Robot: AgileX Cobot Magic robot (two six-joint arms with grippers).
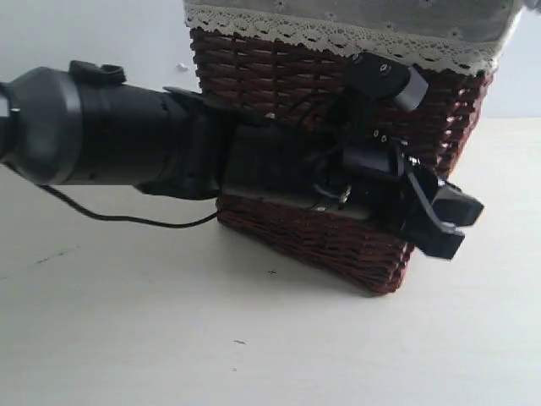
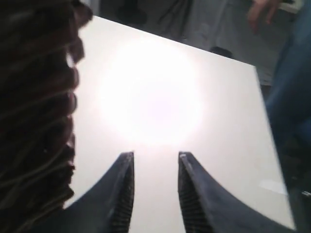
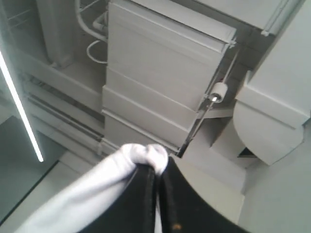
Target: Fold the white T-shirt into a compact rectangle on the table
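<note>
Above table (image 2: pixel 228 145), left hand (image 2: pixel 155 159) gapes empty; right hand (image 3: pixel 156 171) pinches, seemingly, white T-shirt (image 3: pixel 92 196).

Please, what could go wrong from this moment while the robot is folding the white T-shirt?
1. The right end effector is shut on only a small bunch of the white T-shirt and points up toward the ceiling; the cloth may slip out.
2. The left end effector is open and empty, and its arm crosses close in front of the wicker basket; a swing could knock the basket.
</note>
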